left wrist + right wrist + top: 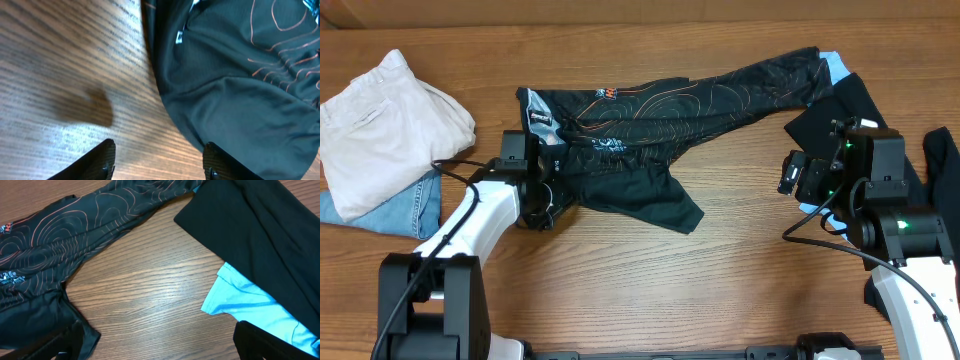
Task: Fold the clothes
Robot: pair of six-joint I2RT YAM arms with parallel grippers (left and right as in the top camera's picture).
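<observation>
Beside the jersey (650, 110), which sprawls unfolded, my left gripper (159, 147) and right gripper (159, 330) both gape empty; all folding remains.

I see bare table (720, 290) along the front between both arms, and it is open for passing. The jersey (650, 120) sprawls across the middle. A beige pile (380, 120) blocks the far left, while the black garment (260, 235) and the light-blue garment (250, 310) crowd the right.

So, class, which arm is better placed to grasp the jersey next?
Left, probably: its open fingers hover at the jersey edge, while the right arm's fingers hang over bare table.
</observation>
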